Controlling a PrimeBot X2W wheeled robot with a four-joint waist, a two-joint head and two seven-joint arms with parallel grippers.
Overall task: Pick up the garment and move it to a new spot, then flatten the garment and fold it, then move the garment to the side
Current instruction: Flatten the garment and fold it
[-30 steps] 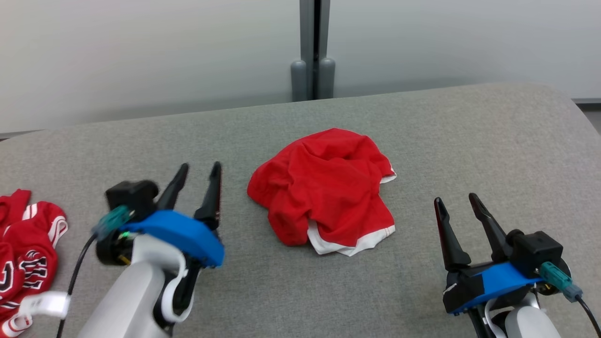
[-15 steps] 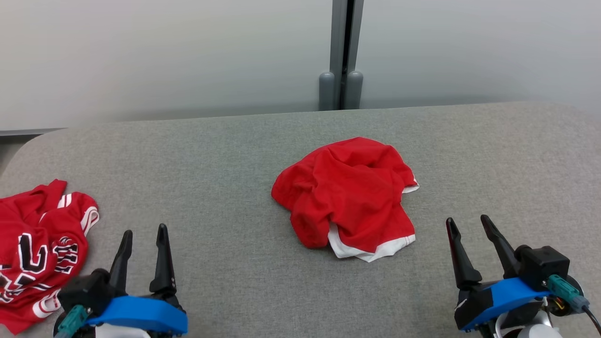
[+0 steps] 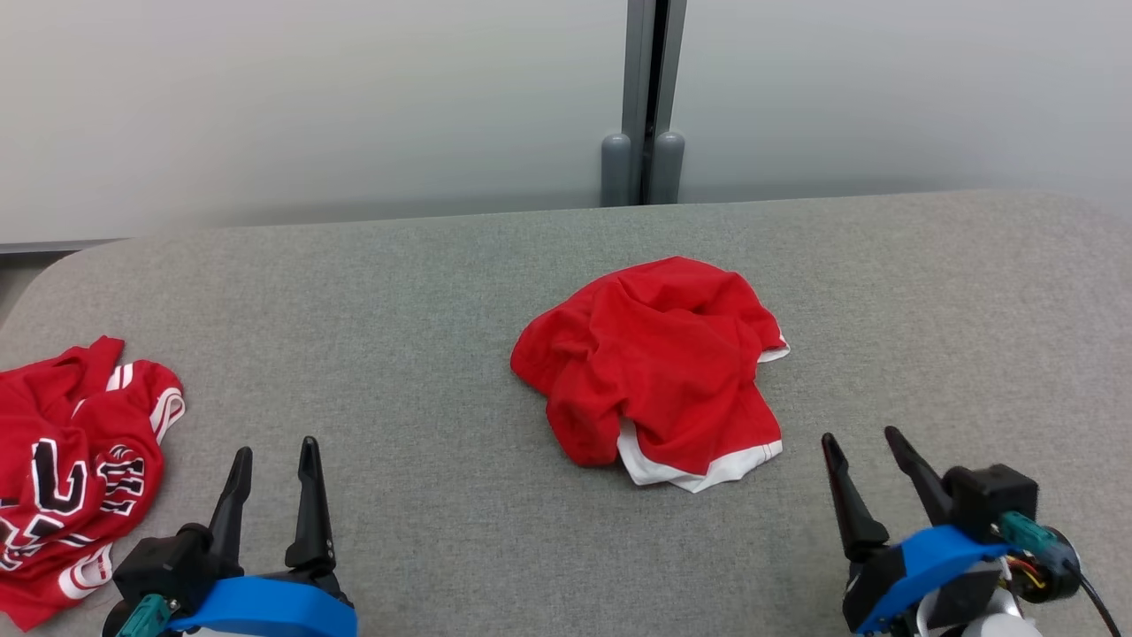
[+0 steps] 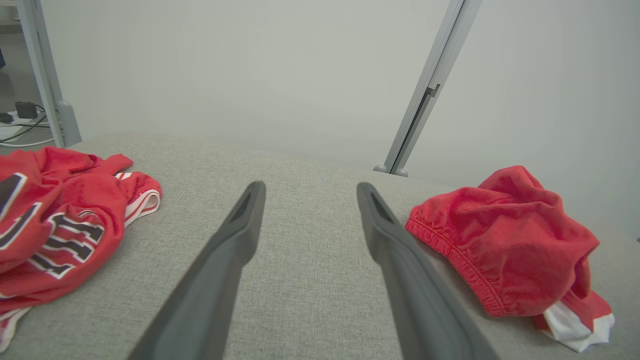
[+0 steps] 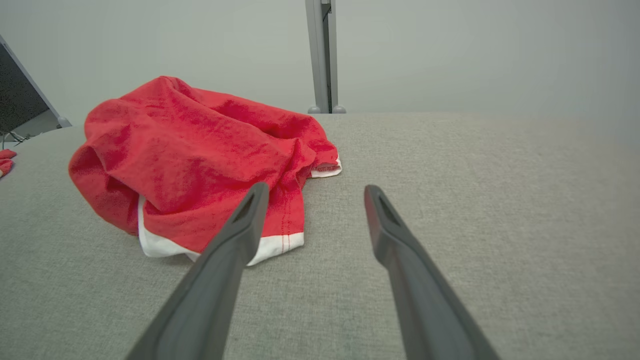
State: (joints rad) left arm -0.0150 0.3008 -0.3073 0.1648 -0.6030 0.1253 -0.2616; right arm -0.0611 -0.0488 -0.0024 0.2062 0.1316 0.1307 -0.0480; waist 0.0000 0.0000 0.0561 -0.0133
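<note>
1. Lying crumpled near the middle of the grey table (image 3: 398,292) in the head view, the garment (image 3: 654,372) is a red heap, with a white hem along its near edge and a white sliver on its right side.
2. In the same view, the left gripper (image 3: 274,448) sits at the lower left with its fingers pointing up the picture. Its jaws are wide and hold nothing, well apart from the garment. A red jersey (image 3: 71,469) with black and white lettering lies at the table's left edge, beside this gripper but not touching it.
3. The right gripper (image 3: 859,435) sits at the lower right, jaws wide and empty, near the garment's near right corner but clear of it. A grey post (image 3: 644,97) stands behind the table's far edge against a pale wall (image 3: 309,106).
4. In the left wrist view, the left gripper (image 4: 310,186) has its fingers spread over bare table (image 4: 310,280). The jersey (image 4: 65,220) is on the left, the garment (image 4: 505,240) on the right, and neither is touched.
5. In the right wrist view, the right gripper (image 5: 315,188) has its jaws wide and empty above the table (image 5: 475,200). The garment (image 5: 200,145) lies ahead and to the left. One finger crosses in front of the white hem in this picture.
</note>
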